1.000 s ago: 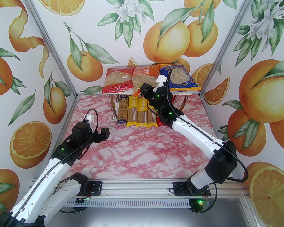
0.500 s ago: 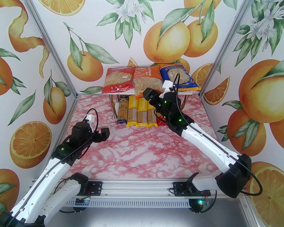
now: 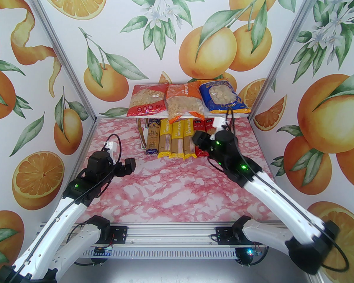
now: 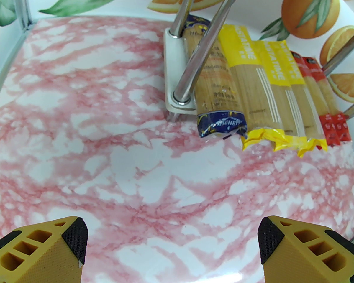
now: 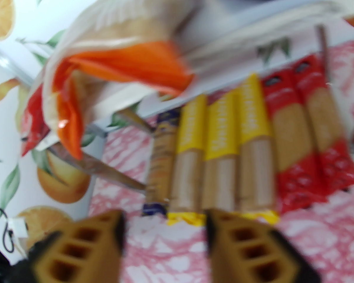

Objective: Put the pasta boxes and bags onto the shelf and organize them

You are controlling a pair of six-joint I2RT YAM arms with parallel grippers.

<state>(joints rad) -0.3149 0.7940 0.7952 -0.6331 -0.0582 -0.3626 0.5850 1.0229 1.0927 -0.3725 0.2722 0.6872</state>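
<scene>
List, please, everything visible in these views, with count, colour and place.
red pillow bag: one, red, top tier, left.
orange pillow bag: one, orange, top tier, middle.
blue pillow bag: one, blue, top tier, right.
dark blue-gold spaghetti pack: one, lower tier, leftmost.
yellow spaghetti packs: three, lower tier, middle.
red spaghetti packs: two, lower tier, rightmost.
shelf: one, white boards, chrome legs, table's far end.
table: one, pink marble.
walls: three, orange-fruit print, surrounding table.
left gripper: one, yellow-black, open, over bare table.
right gripper: one, open, facing lower tier.
</scene>
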